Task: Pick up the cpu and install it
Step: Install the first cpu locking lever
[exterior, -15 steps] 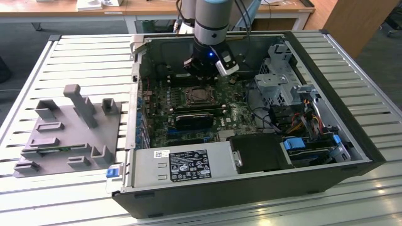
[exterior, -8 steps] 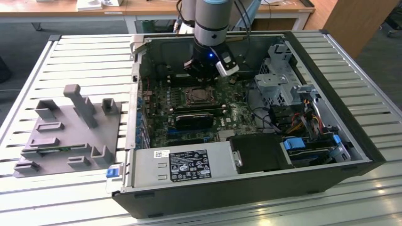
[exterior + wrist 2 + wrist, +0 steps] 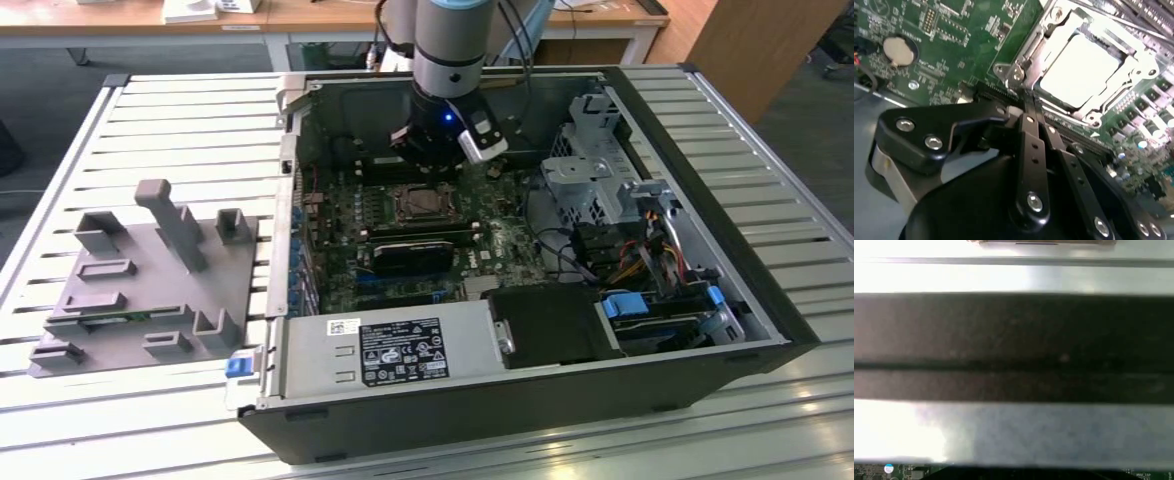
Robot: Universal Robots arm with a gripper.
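The cpu [image 3: 424, 204], a silvery square, lies flat in its socket on the green motherboard [image 3: 501, 245] inside the open computer case. In the second wrist view the cpu [image 3: 1079, 70] looks bright, and the socket's metal frame [image 3: 1019, 72] runs round its edges. My gripper [image 3: 1026, 104] hangs just beside the socket, over the board's edge. Its black fingers [image 3: 1030, 150] are drawn together with nothing between them. In the exterior view the arm [image 3: 447, 90] reaches down at the back of the case, just behind the socket.
A grey plastic tray [image 3: 147, 290] with upright posts sits on the slatted table at the exterior view's left. Inside the case are a power supply [image 3: 387, 350], a drive cage [image 3: 601, 165], loose cables [image 3: 641, 250] and a black card [image 3: 407, 255]. A coin battery [image 3: 898, 50] sits on the board.
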